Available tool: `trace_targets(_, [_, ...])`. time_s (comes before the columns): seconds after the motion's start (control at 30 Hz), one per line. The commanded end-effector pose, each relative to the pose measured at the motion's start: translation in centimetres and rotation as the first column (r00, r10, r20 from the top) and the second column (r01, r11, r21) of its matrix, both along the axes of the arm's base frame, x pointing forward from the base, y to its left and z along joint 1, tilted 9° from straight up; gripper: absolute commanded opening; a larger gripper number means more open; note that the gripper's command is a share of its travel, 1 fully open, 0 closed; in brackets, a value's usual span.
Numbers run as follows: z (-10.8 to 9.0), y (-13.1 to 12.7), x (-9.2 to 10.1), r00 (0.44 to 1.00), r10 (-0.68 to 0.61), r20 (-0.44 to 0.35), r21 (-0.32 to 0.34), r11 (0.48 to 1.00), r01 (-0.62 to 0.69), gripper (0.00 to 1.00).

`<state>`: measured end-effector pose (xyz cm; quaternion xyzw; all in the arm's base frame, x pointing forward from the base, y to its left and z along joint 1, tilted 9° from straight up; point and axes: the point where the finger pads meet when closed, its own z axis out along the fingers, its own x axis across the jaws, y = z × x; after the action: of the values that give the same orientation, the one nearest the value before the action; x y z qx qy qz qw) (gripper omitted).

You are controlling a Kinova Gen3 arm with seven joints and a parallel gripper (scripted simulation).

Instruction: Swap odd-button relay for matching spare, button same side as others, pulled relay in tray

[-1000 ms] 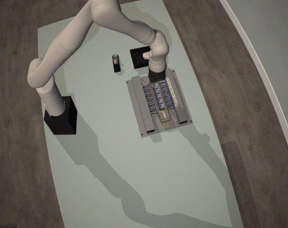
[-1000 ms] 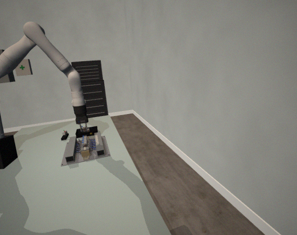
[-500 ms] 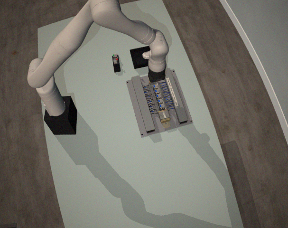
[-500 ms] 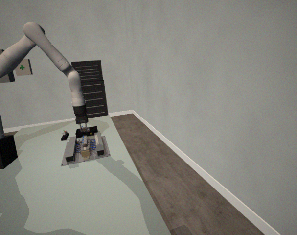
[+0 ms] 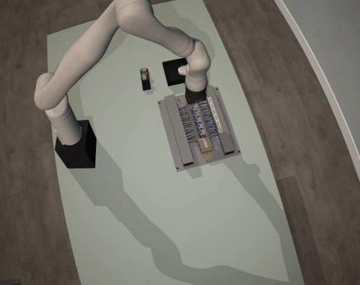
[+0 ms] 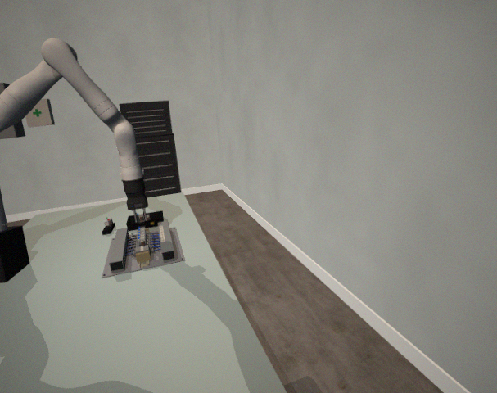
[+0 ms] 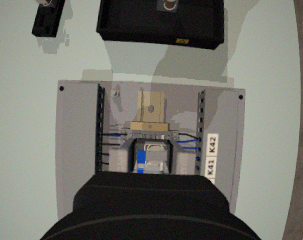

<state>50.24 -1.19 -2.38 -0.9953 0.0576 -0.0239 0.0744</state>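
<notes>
My gripper point(image 7: 151, 150) point(image 6: 141, 216) points down over the far end of the relay row and is shut on a relay with a blue test button point(image 7: 141, 156), off-center to the left in the wrist view. The other relays in the row show blue buttons point(image 5: 198, 126) on their left side in the top view. The fingers and gripper body hide the held relay's base and socket; how deep it sits cannot be told. One relay point(image 7: 169, 5) is in the black tray point(image 7: 141, 36) point(image 5: 171, 80), its button not distinguishable. Relays with green point(image 5: 141, 69) and red point(image 5: 146, 74) buttons are in the spare holder point(image 5: 146, 85) point(image 7: 44, 26).
Grey wire ducts point(image 5: 180, 132) point(image 5: 226, 143) run along both sides of the row on the mounting plate point(image 5: 174, 156). Blue and black wires lie between ducts and sockets. A tan end block point(image 5: 206, 149) closes the near end. The tray is just beyond the plate, the holder left of it.
</notes>
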Motion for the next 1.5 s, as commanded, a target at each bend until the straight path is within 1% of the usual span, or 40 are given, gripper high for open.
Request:
trace_targets(0.0, [-0.1,0.0,0.1,1.0,0.0,0.001,0.0,1.0,0.0,0.0])
trace_targets(0.4, [-1.0,0.2,0.1,1.0,0.0,-0.001,0.0,1.0,0.0,0.0])
trace_targets(0.5, [-1.0,0.2,0.1,1.0,0.0,0.002,0.0,1.0,0.0,0.0])
trace_targets(0.97, [-2.1,0.4,0.1,1.0,0.0,-0.001,0.0,1.0,0.0,0.0])
trace_targets(1.07, [-2.0,0.4,0.2,1.0,0.0,0.002,0.0,1.0,0.0,0.0])
trace_targets(1.47, [-3.4,0.7,0.1,1.0,0.0,0.0,0.0,1.0,0.0,0.0])
